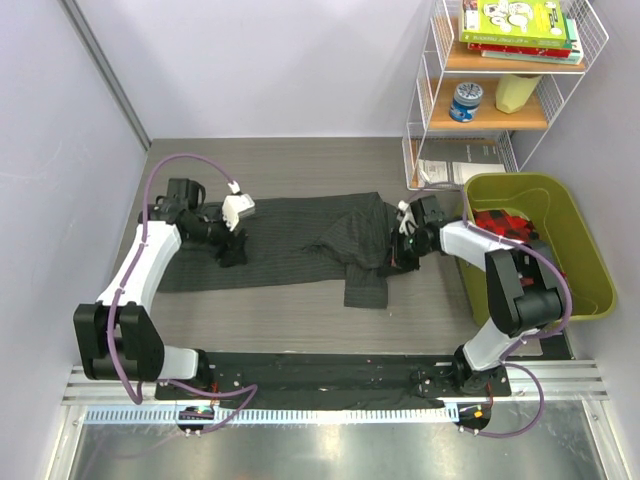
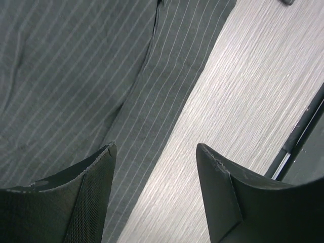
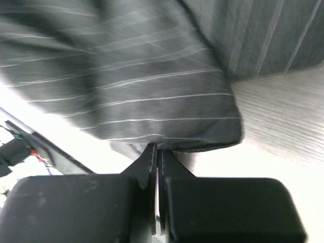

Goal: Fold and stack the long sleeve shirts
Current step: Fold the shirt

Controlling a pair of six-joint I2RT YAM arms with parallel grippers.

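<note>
One long sleeve shirt (image 1: pixel 290 240), dark with pale pinstripes, lies spread across the middle of the table, its right part bunched and a flap (image 1: pixel 366 285) reaching toward me. My left gripper (image 1: pixel 233 250) hovers open over the shirt's left part. In the left wrist view one of its fingers (image 2: pixel 96 192) is over the cloth (image 2: pixel 76 76) and the other over bare table, with nothing between them. My right gripper (image 1: pixel 400 245) is at the shirt's right end. In the right wrist view it (image 3: pixel 158 149) is shut on the hem of the striped cloth (image 3: pixel 152 96).
A green bin (image 1: pixel 585 270) with red and black cloth inside stands at the right, close to the right arm. A white wire shelf (image 1: pixel 500 90) holding books, a can and a yellow container stands at the back right. Grey walls close off the left and back.
</note>
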